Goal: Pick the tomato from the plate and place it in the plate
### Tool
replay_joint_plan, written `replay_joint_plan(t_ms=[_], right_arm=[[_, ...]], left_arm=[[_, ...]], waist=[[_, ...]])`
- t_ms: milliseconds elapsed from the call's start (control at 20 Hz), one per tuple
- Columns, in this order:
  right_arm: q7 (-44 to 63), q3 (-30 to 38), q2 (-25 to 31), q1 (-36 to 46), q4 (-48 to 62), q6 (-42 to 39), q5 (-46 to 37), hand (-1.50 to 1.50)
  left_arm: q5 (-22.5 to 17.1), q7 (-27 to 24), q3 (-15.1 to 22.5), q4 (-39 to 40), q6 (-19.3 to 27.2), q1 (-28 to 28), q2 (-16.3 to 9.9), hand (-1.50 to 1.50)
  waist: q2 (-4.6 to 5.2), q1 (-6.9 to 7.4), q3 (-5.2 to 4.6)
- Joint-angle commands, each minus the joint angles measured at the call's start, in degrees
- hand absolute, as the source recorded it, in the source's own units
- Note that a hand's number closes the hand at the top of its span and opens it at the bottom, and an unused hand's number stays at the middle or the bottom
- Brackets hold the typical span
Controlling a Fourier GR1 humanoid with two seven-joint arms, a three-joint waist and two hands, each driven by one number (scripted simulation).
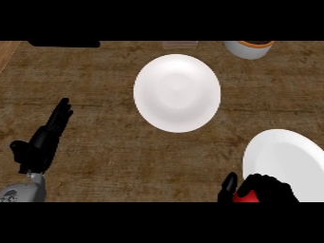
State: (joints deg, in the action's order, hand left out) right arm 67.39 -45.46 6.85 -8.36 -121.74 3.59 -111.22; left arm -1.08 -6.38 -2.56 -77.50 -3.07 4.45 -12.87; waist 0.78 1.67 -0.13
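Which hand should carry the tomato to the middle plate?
Right. The right hand is already curled round the tomato at the near plate; the left hand rests open, far left.

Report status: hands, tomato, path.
Left hand open, resting. Right hand shut on tomato at near plate. Path to far plate unobstructed.

black right hand (pixel 266 189) low at the view's bottom right — fingers curled, thumb (pixel 228 186) raised beside them. black left hand (pixel 43 137) at the left on its grey forearm (pixel 25 192) — fingers straight, resting.
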Motion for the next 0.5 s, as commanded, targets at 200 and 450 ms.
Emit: replay_joint_plan(t_ms=[200,450], right_arm=[[11.9,9.5,-6.7,18.3,9.7,-1.2,14.6,1.50],[12.6,17.2,-6.8,30.3,20.8,1.5,22.3,1.50]], left_arm=[[0.4,-0.6,0.5,1.0,-0.1,1.9,0.6,0.00],[0.7,1.2,1.9,-0.1,-0.8,2.3,0.9,0.00]], waist=[[0.64,1.98,0.06],[0.55,3.13,0.16]])
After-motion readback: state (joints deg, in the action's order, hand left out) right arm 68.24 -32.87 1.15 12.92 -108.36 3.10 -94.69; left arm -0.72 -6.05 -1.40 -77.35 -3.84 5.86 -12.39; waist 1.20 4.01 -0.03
